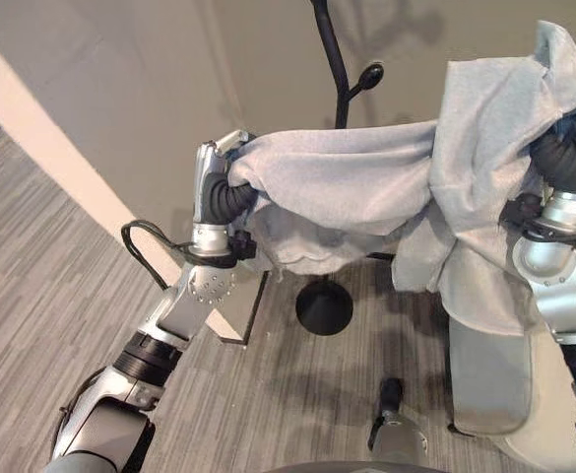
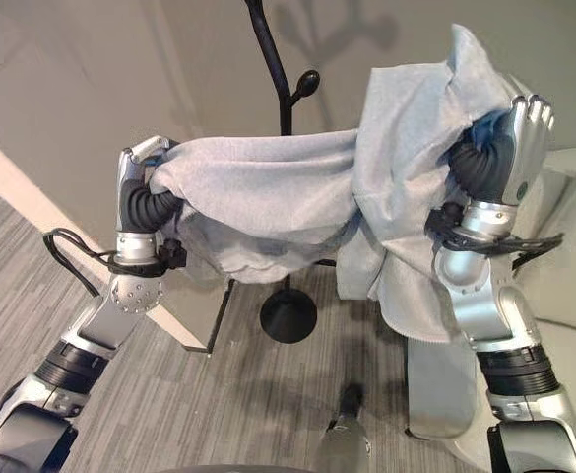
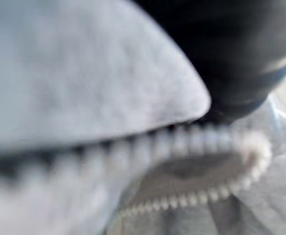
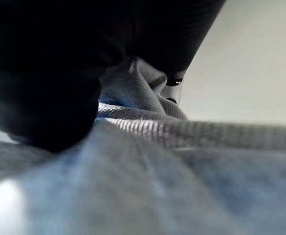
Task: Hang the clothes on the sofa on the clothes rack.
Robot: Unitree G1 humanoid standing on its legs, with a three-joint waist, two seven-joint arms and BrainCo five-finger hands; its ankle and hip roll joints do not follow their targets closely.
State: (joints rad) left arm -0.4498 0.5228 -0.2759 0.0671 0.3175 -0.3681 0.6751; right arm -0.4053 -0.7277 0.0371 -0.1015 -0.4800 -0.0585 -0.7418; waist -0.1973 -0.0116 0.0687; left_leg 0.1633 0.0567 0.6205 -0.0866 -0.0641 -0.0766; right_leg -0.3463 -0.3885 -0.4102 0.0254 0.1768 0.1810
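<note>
A light grey knitted fabric garment with a white stitched edge hangs stretched in the air between both raised arms, in front of the black metal clothes rack with a knobbed hook [image 2: 283,94]. The left robot hand [image 2: 135,182] is at the garment's left end, its fingers buried in the cloth, so I cannot tell its grip. The right robot hand [image 2: 526,133] is raised with cloth draped over it; its grip is also hidden. A pale sofa [image 2: 573,266] stands just behind the right arm.
</note>
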